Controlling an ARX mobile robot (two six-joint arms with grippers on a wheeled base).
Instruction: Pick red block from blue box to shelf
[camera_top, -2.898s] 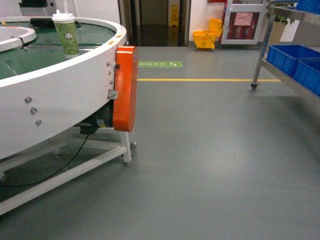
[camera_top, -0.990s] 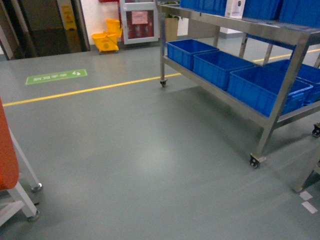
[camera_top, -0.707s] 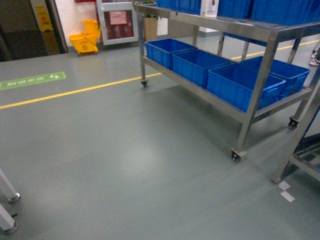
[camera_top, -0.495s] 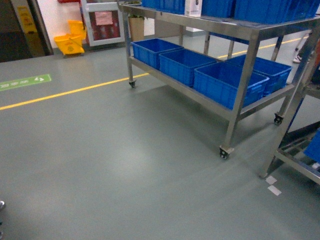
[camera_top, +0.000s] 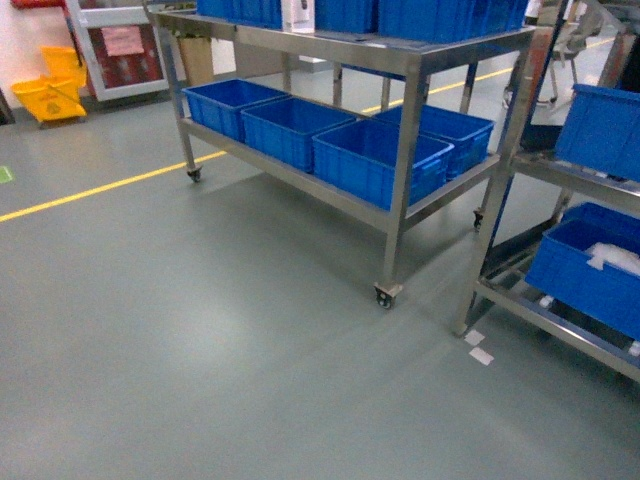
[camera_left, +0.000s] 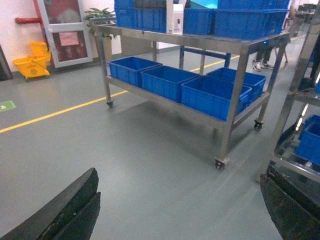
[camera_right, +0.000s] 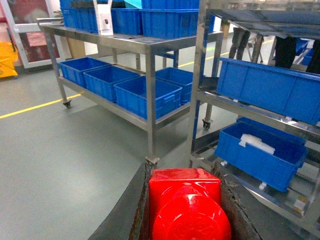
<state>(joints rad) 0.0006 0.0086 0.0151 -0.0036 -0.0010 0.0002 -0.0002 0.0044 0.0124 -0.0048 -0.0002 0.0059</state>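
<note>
**A:** What fills the scene, biggest first?

**B:** A smooth grey-green floor (camera_top: 200, 330) with a yellow painted line (camera_top: 100, 187) running across it. On it stands a long wheeled stainless-steel cart (camera_top: 400, 60) with two decks. Its lower deck carries a row of dark blue ribbed plastic crates (camera_top: 375, 160), and more blue crates sit on its top deck.

**A:** And the shelf?

**B:** The tall shiny stainless-steel shelf with perforated uprights (camera_right: 200, 75) stands just right of the cart, near the cart's end. Its open tiers hold dark blue crates too; one lower crate (camera_right: 260, 150) has something white lying in it. In the head view the same shelf (camera_top: 500, 200) takes up the right edge.

**A:** Anything against the far wall?

**B:** A yellow mop bucket (camera_top: 45, 95) beside a white-framed door panel (camera_left: 67, 30). A small white box (camera_left: 176, 17) stands upright on the cart's top deck.

**A:** Where is the block?

**B:** The small glossy red plastic block with one round stud (camera_right: 186, 207) sits in the right tool (camera_right: 186, 215), whose dark fingers (camera_right: 142, 210) press against its two sides. It is held above the floor, in front of the shelf's lower tiers.

**A:** The left tool?

**B:** The left tool (camera_left: 180, 210) is spread wide with nothing between its fingers; one black fingertip (camera_left: 65, 210) shows at each lower corner of its wrist view.
</note>
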